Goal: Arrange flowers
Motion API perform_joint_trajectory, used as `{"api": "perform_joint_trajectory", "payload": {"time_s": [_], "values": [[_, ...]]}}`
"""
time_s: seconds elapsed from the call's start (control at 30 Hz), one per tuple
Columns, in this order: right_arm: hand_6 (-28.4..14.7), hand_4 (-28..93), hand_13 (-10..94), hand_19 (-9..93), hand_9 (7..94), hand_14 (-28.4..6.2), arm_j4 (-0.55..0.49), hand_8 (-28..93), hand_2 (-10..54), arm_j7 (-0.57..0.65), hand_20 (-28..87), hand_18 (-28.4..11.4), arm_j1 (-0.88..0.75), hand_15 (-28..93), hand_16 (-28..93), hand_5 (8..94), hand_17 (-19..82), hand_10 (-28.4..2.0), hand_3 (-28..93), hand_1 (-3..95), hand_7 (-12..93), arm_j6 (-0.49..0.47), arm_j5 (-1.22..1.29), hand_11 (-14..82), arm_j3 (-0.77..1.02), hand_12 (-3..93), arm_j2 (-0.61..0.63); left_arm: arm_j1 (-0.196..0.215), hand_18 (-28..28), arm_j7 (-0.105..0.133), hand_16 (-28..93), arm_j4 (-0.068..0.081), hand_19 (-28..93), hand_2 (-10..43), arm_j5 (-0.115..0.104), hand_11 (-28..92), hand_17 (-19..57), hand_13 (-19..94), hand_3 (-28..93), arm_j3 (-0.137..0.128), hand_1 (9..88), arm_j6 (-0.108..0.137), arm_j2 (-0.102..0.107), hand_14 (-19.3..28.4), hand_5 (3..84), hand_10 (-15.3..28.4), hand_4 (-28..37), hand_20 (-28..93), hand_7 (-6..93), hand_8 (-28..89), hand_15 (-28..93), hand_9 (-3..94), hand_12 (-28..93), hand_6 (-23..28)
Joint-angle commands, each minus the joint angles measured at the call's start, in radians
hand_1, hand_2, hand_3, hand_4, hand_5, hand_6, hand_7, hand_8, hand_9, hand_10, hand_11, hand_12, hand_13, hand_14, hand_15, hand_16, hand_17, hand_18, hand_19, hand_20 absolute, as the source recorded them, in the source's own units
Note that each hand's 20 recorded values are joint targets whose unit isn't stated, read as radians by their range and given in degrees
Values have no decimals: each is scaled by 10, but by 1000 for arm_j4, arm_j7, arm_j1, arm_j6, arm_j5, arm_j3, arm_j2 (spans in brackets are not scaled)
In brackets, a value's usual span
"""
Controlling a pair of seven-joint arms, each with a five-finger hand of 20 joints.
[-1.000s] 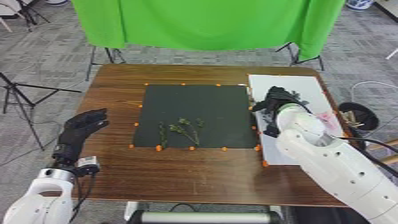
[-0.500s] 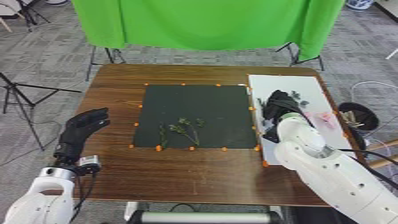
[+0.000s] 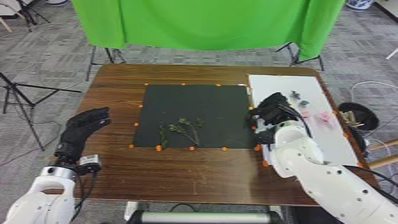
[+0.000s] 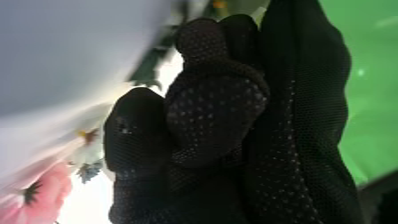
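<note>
At least two thin green leafy sprigs [image 3: 185, 130] lie on a square black mat [image 3: 200, 97].
To the right, a white rectangular sheet [image 3: 284, 82] carries two small grey-green leaf clusters [image 3: 295, 95] and at least one pink flower [image 3: 323, 117]; the right wrist view adds one white flower with an orange centre [image 4: 90, 135]. The right robot hand [image 3: 274, 109] is over the sheet's edge beside the mat; whether it grips anything I cannot tell. The left robot hand [image 3: 87, 121], fingers relaxed and close together, is left of the mat above the brown wooden surface [image 3: 195, 177]. Beyond hangs a bright green cloth [image 3: 209, 25] over grey carpet [image 3: 53, 65].
</note>
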Motion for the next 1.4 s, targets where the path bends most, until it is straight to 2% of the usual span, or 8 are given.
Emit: {"api": "perform_joint_trajectory", "payload": {"time_s": [0.03, 0.23, 0.33, 0.37, 0.4, 0.57, 1.03, 1.4], "values": [[-48, 590, 937, 766, 929, -13, -66, 202, -95, -45, 459, -27, 10, 511, 229, 782, 753, -136, -267, 946, 284, 18, 0, 145, 31, 477, -5, 6, 137, 2, 9, 2, 191, -95, -8, 223, 95, 374, 633, -1, 401, -4, -8, 160, 471, 114, -140, 240, 211, -83, 271, 420, 150, 7], [-47, 590, 937, 763, 924, -13, -88, 208, -95, -32, 467, -25, -7, 509, 232, 773, 753, -134, -273, 946, 294, -121, -71, 147, 62, 481, 4, 11, 137, 0, 9, 0, 191, -95, -6, 223, 95, 375, 632, -6, 401, -5, -11, 161, 472, 114, -140, 240, 211, -84, 272, 420, 150, 8], [-42, 598, 937, 762, 905, -17, -118, 205, -95, 33, 477, -30, -26, 494, 254, 751, 745, -133, -281, 911, 302, -399, -184, 162, 114, 469, 5, 10, 137, -2, 8, -1, 191, -95, -8, 223, 95, 374, 632, -3, 401, -2, -9, 161, 472, 114, -141, 240, 211, -84, 272, 420, 149, 7], [-42, 460, 937, 787, 864, -25, -120, 202, -95, 44, 450, -36, -24, 474, 270, 744, 733, -145, -63, 763, 264, -431, -222, 229, 108, 392, 9, 11, 137, -1, 8, -1, 191, -95, -7, 223, 95, 374, 632, -4, 401, -2, -11, 160, 472, 114, -140, 240, 212, -84, 272, 420, 149, 7], [-35, 121, 934, 808, 831, -35, -123, 53, -95, 54, 417, -49, -26, 459, 288, 723, 717, -162, 404, 490, 229, -459, -261, 268, 105, 303, 8, 16, 137, 1, 8, -4, 191, -95, -9, 223, 95, 373, 632, -4, 401, -1, -11, 160, 472, 114, -140, 240, 212, -84, 272, 420, 149, 7], [-39, -90, 922, 845, 755, -62, -152, -54, -95, 100, 389, -66, -22, 461, 307, 617, 696, -211, 567, 181, 98, -638, -331, 175, 112, 219, 2, 7, 137, -2, 8, 1, 191, -95, -5, 223, 94, 372, 632, 1, 400, -6, -10, 160, 471, 115, -140, 240, 212, -84, 270, 421, 149, 7], [-42, -134, 927, 846, 698, -68, -143, -31, -95, 186, 356, -55, -3, 449, 290, 484, 702, -257, 499, 154, 25, -788, -399, 92, 37, 181, -20, 8, 137, -7, 9, 0, 190, -95, -3, 223, 95, 373, 631, 0, 400, -10, -15, 161, 472, 116, -140, 240, 212, -84, 272, 422, 149, 5], [-37, -123, 937, 828, 829, -37, -91, -52, -95, 134, 327, -36, -80, 494, 234, 619, 744, -183, 589, 434, 119, -590, -303, 160, 50, 178, -33, 1, 137, -12, 8, 5, 191, -95, 1, 223, 94, 373, 630, 2, 402, -15, -18, 161, 473, 116, -140, 239, 212, -85, 272, 421, 149, 4]]}}
